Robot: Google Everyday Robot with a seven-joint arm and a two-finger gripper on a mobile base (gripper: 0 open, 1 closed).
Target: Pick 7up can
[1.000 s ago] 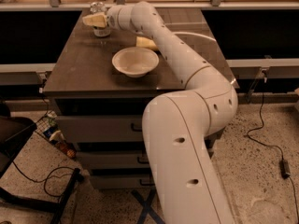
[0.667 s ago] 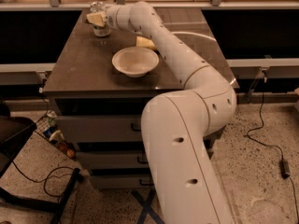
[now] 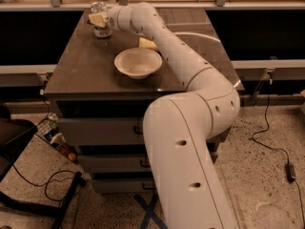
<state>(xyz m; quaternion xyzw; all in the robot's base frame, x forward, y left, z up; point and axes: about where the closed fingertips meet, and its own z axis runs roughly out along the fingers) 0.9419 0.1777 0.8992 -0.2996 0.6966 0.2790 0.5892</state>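
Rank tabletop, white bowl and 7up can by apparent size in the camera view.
1. tabletop
2. white bowl
3. 7up can, at the far corner, so distance may shrink it.
The claw is at the can.

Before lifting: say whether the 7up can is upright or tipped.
Upright: 7up can stands base-down on the table, top up, gripper at its side.

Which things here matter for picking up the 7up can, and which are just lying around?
Part of the job:
- 7up can, upright at the table's far left corner
- gripper, right at the can

Just lying about:
- white bowl, mid-table
- yellowish object, partly behind the arm
- cable on the floor
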